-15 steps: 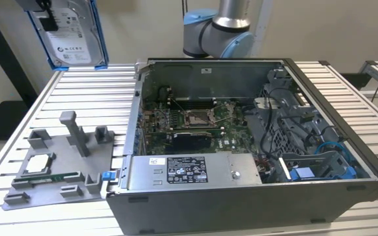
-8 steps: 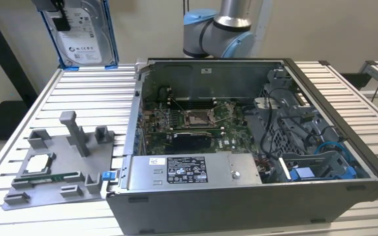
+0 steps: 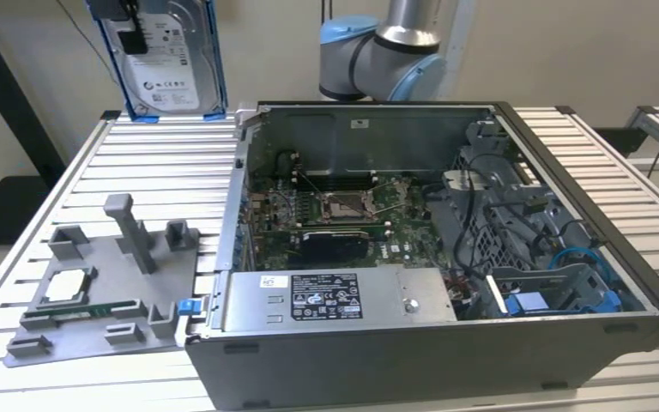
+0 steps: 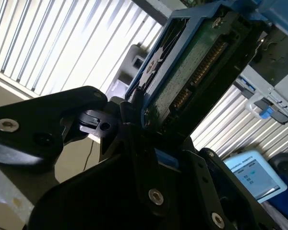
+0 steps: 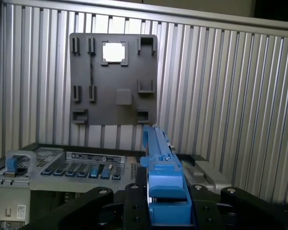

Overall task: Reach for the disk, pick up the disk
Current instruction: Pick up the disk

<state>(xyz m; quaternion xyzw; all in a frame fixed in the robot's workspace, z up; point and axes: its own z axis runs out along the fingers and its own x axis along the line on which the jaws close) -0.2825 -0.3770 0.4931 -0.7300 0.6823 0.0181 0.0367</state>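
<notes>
The disk (image 3: 172, 62), a silver hard drive with a white label in a bright blue frame, hangs upright in the air above the far left corner of the table in the exterior view. My gripper (image 3: 133, 33) is shut on its upper part. In the second wrist view the disk (image 4: 194, 64) shows its green circuit board and blue frame, clamped between my black fingers (image 4: 129, 124). The first wrist view shows the disk (image 5: 162, 165) edge-on, its blue frame rising out of the gripper (image 5: 166, 203).
An open computer case (image 3: 421, 360) lies on the slatted table (image 3: 158, 163), toward the exterior view's right. A grey fixture plate (image 3: 100, 339) with posts and a small square chip (image 3: 66, 286) sits at the left front. The arm's base (image 3: 381, 51) stands behind the case.
</notes>
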